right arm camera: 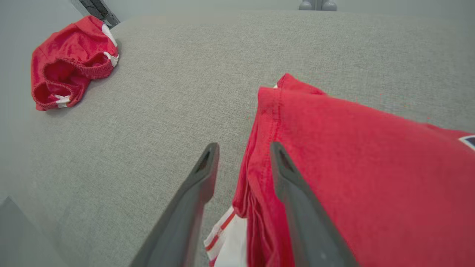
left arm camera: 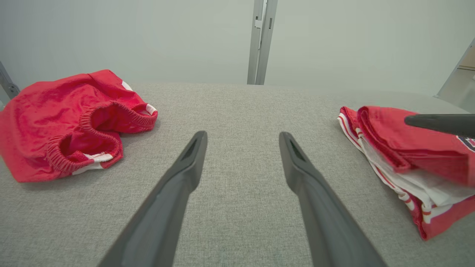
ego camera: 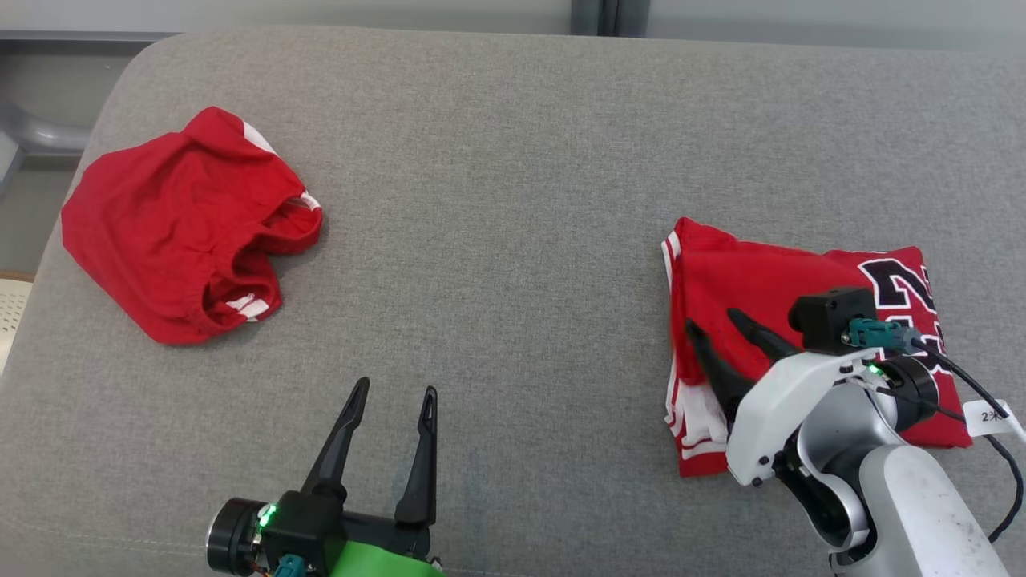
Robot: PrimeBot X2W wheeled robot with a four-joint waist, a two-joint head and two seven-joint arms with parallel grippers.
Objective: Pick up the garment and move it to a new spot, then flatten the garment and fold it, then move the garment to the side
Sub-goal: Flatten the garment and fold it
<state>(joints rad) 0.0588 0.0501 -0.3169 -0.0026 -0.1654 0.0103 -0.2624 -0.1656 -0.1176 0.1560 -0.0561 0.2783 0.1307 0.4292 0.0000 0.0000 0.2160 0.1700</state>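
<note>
Setting: A wide grey padded surface (ego camera: 513, 144) with rounded far corners, seen from above in the head view. A pale wall (left arm camera: 148, 37) stands behind it.

Jersey: A red jersey (ego camera: 761, 272) lies folded into a rough rectangle on the right side of the surface, on the robot's side. A large black number (ego camera: 898, 284) shows on its right part. White trim (ego camera: 691, 417) with red stripes shows at its near left corner, where the folded layers are stacked.

Right gripper: The right gripper (ego camera: 712, 319) hangs over the left part of the jersey, its dark fingers pointing away and to the left. Its jaws are parted and clamp nothing. In the right wrist view the jersey's folded left edge runs up between the two fingers. One finger is over bare grey surface just beside the cloth, and the other is over the red cloth. Whether the fingertips touch the cloth cannot be told.

Right arm: A pale forearm (ego camera: 922, 497) rises from the lower right corner, with a small white label (ego camera: 992, 415) just beside it.

Left gripper: The left gripper (ego camera: 397, 389) sits at the bottom middle of the head view, over bare grey surface. Its jaws are spread wide and it grasps nothing. It is well apart from both pieces of clothing.

Shorts: Red shorts (ego camera: 160, 216) lie crumpled at the far left of the surface, well apart from the jersey. Their gathered waistband (left arm camera: 100, 111) gapes open and bits of white trim show.
</note>
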